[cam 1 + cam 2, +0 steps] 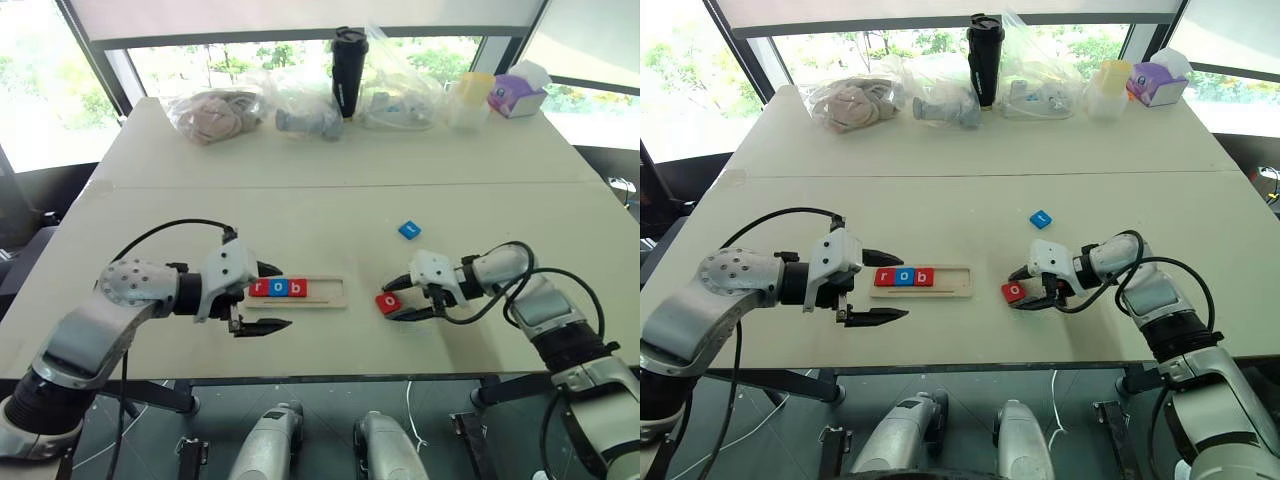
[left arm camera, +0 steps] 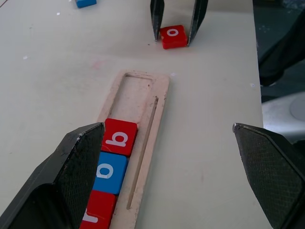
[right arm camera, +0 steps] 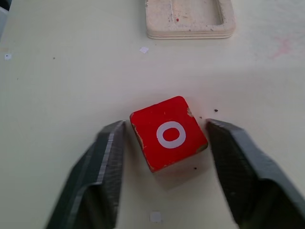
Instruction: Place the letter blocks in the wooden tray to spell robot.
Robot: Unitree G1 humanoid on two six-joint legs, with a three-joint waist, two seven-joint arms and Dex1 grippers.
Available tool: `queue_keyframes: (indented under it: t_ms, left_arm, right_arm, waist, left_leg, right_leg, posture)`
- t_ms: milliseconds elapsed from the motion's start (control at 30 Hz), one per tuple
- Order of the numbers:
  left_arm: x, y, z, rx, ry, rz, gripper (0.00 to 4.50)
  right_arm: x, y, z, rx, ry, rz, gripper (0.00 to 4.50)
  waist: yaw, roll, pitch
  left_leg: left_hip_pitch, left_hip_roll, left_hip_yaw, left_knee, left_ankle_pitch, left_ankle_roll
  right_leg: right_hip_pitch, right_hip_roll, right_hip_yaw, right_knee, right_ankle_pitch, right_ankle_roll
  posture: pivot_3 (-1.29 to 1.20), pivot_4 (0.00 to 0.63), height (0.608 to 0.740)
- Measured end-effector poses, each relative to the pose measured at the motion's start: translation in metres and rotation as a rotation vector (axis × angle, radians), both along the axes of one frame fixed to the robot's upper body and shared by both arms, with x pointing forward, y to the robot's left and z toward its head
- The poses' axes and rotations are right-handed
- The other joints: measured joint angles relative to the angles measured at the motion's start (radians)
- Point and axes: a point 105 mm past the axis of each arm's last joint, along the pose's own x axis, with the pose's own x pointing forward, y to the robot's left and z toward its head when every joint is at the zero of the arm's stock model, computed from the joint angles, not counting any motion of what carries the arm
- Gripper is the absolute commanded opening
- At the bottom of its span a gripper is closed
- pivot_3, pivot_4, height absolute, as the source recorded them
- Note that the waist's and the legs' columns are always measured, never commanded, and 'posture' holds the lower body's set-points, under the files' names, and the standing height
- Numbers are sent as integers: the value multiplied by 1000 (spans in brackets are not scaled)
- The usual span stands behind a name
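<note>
Left wrist view is showing you 3 blocks, r, o, b, sitting in the wooden tray [image 2: 161,95]; right gripper [image 3: 164,143] is straddling the red o block [image 3: 168,132], fingers not yet touching; blue block [image 1: 409,229] is waiting; left gripper [image 1: 264,297] is gaping empty.

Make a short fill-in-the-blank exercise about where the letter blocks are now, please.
1. The wooden tray holds ___ letter blocks so far.
2. In the tray, the block between r and b is ___ in colour.
3. The red block between the fingers of the right gripper shows the letter ___.
4. The lone blue block lies on the ___, outside the tray.

Missing words: three; blue; o; table
</note>
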Motion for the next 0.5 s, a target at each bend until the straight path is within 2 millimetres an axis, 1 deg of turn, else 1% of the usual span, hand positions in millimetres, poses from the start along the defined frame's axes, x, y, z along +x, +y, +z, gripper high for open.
queue_keyframes:
  t_ms: [100,167,233,300,333,367,400,433,500]
  left_arm:
    - [0,1,0,3,0,1,4500]
    - [0,8,-1,25,4,21,4500]
    - [2,18,0,40,2,56,4500]
    - [4,24,4,37,-7,80,4500]
    - [5,28,6,36,-10,93,4500]
    - [6,32,7,39,-10,105,4500]
    - [7,34,6,42,-6,112,4500]
    - [7,36,6,42,0,121,4500]
    - [7,38,4,41,8,125,4500]
  right_arm:
    - [0,0,0,2,8,-7,1135]
    - [3,6,6,30,30,-49,1135]
    - [11,20,24,72,9,-81,1135]
    - [20,38,47,96,-60,-91,1135]
    - [24,50,56,111,-96,-97,1135]
    - [25,61,61,129,-108,-101,1135]
    - [24,71,62,142,-100,-104,1135]
    - [21,85,56,148,-69,-96,1135]
    - [17,98,46,133,-35,-89,1135]
  waist:
    - [0,0,0]
    - [-1,0,0]
    - [-9,1,0]
    - [-6,1,0]
    - [-5,1,0]
    - [-3,1,0]
    - [-3,1,0]
    - [0,1,0]
    - [3,0,0]
  left_leg:
    - [0,0,0,0,0,0]
    - [0,0,0,0,0,0]
    - [-2,0,2,0,0,0]
    - [-1,1,2,0,0,-1]
    - [-1,1,2,-1,0,-1]
    - [-1,1,1,-1,0,-1]
    - [-1,1,1,-1,1,-1]
    - [-1,0,1,-1,1,-1]
    - [-1,-1,1,-1,1,-1]
  right_leg:
    - [0,0,0,0,0,0]
    - [-1,0,1,1,0,0]
    - [-3,0,3,5,0,0]
    - [-4,0,3,8,0,0]
    - [-4,0,3,9,-1,-1]
    - [-5,0,3,9,-1,-3]
    - [-5,0,3,9,-1,-3]
    - [-7,0,3,9,-1,-3]
    - [-7,-1,3,9,-1,-3]
  posture:
    - [0,150,740]
    - [0,150,740]
    - [0,150,740]
    - [0,150,740]
    - [0,150,740]
    - [0,150,740]
    - [0,150,740]
    - [0,150,740]
    - [0,150,740]
